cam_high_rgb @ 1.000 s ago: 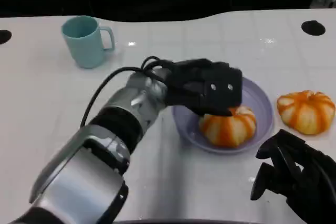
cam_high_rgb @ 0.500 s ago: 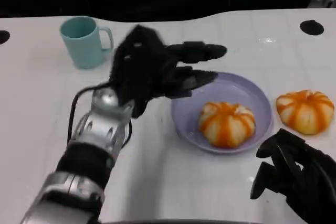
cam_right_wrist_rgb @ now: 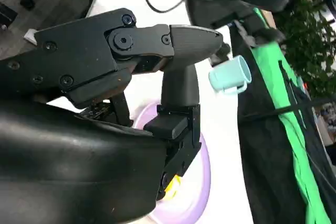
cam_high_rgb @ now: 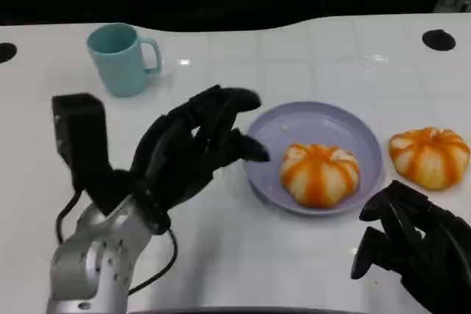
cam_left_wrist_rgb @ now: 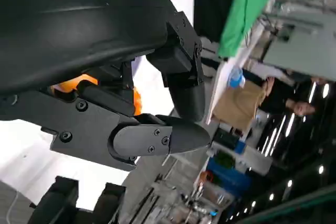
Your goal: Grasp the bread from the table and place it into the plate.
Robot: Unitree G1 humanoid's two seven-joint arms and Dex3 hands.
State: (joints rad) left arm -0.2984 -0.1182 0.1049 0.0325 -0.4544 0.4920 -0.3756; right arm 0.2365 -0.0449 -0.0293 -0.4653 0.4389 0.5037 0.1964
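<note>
An orange-and-white striped bread lies inside the lilac plate at the table's middle right. A second bread of the same kind sits on the table just right of the plate. My left hand hangs above the table to the left of the plate, fingers partly closed and holding nothing, clear of the bread. In the left wrist view its fingers are apart, with a bit of orange bread behind them. My right hand rests low at the front right, empty, below the second bread.
A teal mug stands at the back left; the right wrist view shows the mug and the plate too. Dark round holes mark the table's far corners. The table's front edge lies close below both hands.
My left hand has let go of the bread in the plate and drawn back to the left and toward me, fingers closing. The right hand has stayed put.
</note>
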